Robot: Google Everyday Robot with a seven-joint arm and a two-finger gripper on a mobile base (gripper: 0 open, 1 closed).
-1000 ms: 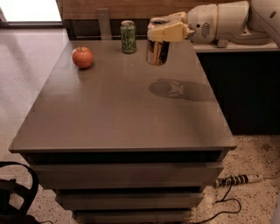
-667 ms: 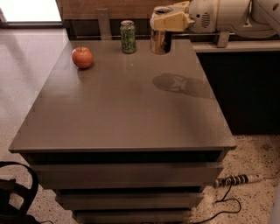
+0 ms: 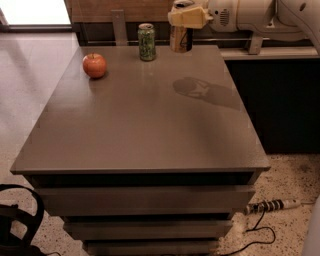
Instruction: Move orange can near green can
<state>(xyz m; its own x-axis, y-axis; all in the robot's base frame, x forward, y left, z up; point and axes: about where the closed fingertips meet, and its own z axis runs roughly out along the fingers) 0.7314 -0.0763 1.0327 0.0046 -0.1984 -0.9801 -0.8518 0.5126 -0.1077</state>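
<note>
Gripper [image 3: 184,20] is sitting over the far edge of the counter [image 3: 150,130], toward the far-right corner, reaching in from the right on the white arm [image 3: 250,15]. Its pale yellow fingers [image 3: 192,17] are clamping the top of the orange can [image 3: 178,40], so it is closed and gripping that can. The can is hanging upright under the fingers, with its golden-brown body showing below them and the silver top mostly covered. Its base is lining up with the far edge, but it is not touching the surface; it is held well above it. The green can [image 3: 146,42] is standing upright on the counter at the far edge, about mid-width. It is sitting just to the left of the orange can, near it, with a clear gap between the two, so they are not touching. A red apple [image 3: 94,65] is resting toward the far-left corner, well apart from both cans. The arm and gripper are casting a dark shadow [image 3: 205,91] on the right half of the top, nearer to the front than the cans. On the floor off the front-right corner, a power strip [image 3: 272,205] is lying with its cable [image 3: 260,232] looping beside it.
</note>
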